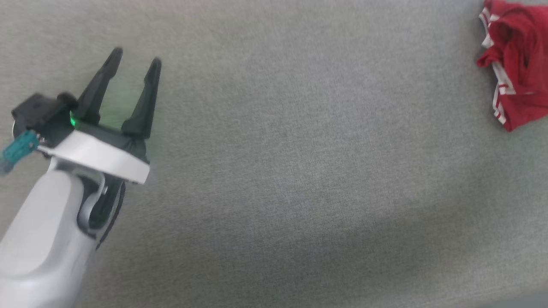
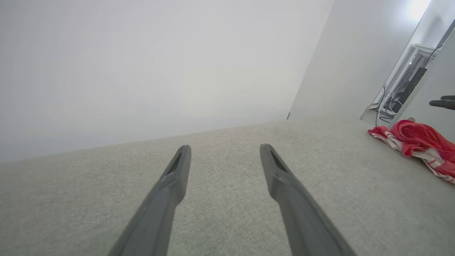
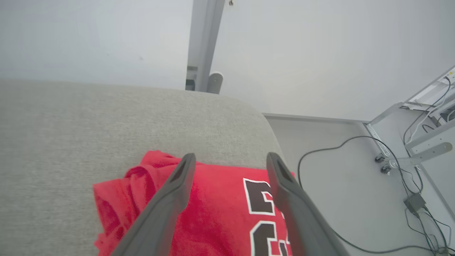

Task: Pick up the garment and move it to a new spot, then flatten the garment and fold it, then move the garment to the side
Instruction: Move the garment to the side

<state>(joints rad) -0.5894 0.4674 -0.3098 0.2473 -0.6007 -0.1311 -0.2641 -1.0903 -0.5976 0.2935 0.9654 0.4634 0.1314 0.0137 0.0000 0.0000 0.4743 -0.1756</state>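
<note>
At the right end of the grey cushion [image 1: 274,171] the garment [image 1: 516,64] lies in a crumpled heap, close to the cushion's rounded corner. The right gripper [image 3: 230,158] hangs over this same end. Its two fingers are spread wide, red cloth shows under and between them, and it pinches nothing. The left gripper [image 1: 135,60] is over the left part of the cushion, well apart from the heap. Its fingers are spread too, with bare grey fabric between them.

I judge the task to be at an early stage. The shirt is bunched, with folds thrown one over another, so the flattening is not done. The folding and the last move to the side are left as well. Whether the heap lies at its new spot or at its first one, I cannot tell.

Some things are hard to make out. The head view is a little blurred, and its right border cuts the garment. In the right wrist view the shirt runs out at the bottom edge, and one finger covers part of the dark number, so the digits show in pieces. The striped trim is visible, but I cannot say which fold is a sleeve. I also cannot tell whether the right fingertips touch the cloth or stand just above it.
</note>
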